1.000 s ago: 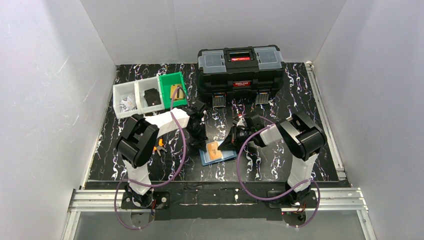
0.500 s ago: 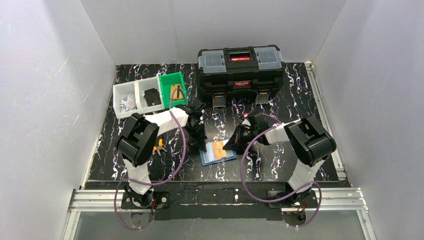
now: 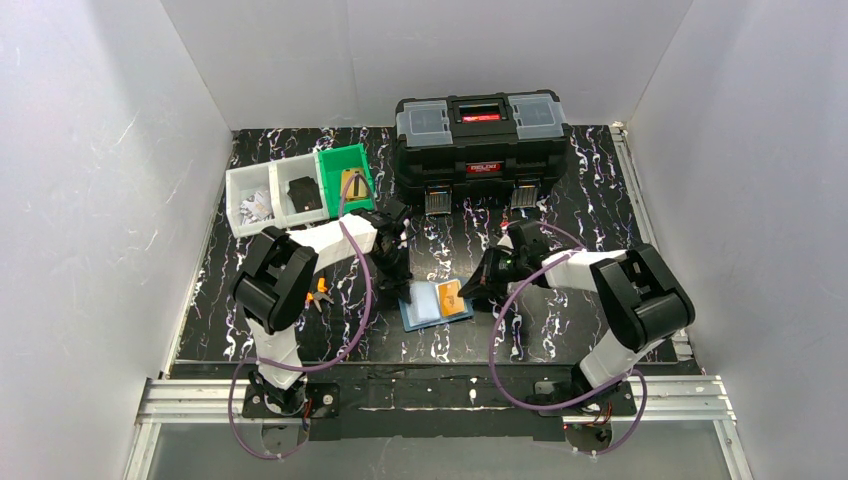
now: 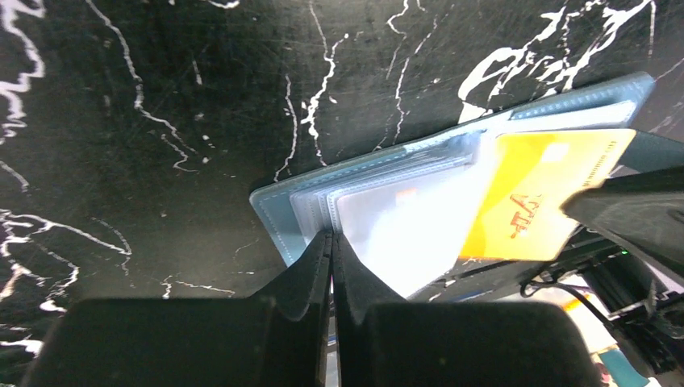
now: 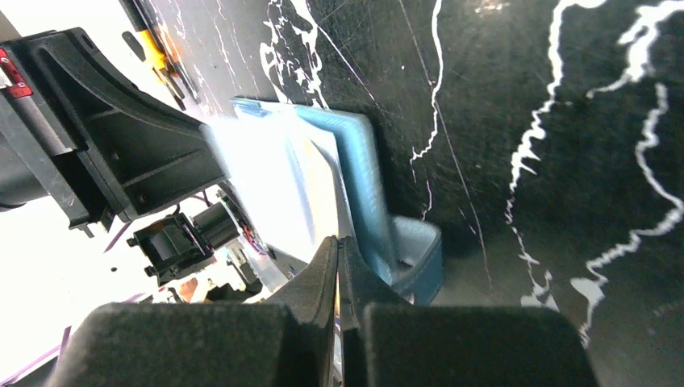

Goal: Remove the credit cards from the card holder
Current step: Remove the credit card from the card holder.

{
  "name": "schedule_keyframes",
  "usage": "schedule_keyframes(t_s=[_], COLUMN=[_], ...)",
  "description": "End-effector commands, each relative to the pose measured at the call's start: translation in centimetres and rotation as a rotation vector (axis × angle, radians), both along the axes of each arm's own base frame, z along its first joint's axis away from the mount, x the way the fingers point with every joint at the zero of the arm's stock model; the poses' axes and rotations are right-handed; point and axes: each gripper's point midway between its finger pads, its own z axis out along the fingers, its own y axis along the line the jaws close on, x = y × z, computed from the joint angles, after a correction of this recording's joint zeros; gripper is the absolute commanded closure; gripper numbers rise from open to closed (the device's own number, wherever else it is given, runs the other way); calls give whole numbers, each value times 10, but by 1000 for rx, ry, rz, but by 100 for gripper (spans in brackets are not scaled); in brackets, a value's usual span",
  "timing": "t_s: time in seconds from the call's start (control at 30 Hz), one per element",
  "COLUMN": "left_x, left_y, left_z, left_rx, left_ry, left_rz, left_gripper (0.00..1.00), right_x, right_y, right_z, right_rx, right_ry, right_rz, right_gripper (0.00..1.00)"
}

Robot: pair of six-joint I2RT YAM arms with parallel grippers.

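Note:
The card holder lies open on the black marbled table, teal-blue with clear inner sleeves; it also shows in the left wrist view and the right wrist view. My left gripper is shut on the holder's left edge, at the sleeve edges. An orange-tan credit card lies over the holder's right half. My right gripper is shut on that card's outer edge. The dark card is hidden.
A big black toolbox stands at the back. A green bin and white bins sit at the back left. A small orange tool lies beside the left arm. White walls enclose the table.
My right gripper has moved right, drawing the orange-tan card across the open holder toward its right side. The left gripper has stayed on the holder's left edge.

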Motion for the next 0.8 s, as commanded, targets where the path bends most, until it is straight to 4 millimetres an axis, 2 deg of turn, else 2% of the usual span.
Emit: schedule_keyframes(t_s=[0.0, 0.1, 0.13, 0.4, 0.5, 0.57, 0.77], left_x=[3, 10, 12, 33, 34, 35, 43], left_y=[30, 25, 24, 15, -1, -13, -41], left_z=[-3, 14, 20, 78, 100, 113, 147], left_rx=[148, 128, 123, 22, -140, -264, -603], left_ry=[-36, -67, -79, -186, -174, -157, -127], left_rz=[-36, -44, -48, -37, -3, 30, 135], left_gripper=[100, 99, 96, 56, 44, 32, 24], right_x=[9, 11, 12, 19, 22, 25, 33], right_y=[-5, -3, -3, 1, 4, 6, 16], right_z=[18, 31, 35, 71, 86, 99, 136], right_rx=[-3, 20, 28, 96, 133, 171, 307], right_ry=[-36, -49, -54, -79, -89, -97, -111], right_rz=[-8, -1, 0, 2, 4, 1, -13], right_gripper=[99, 99, 99, 99, 99, 99, 99])
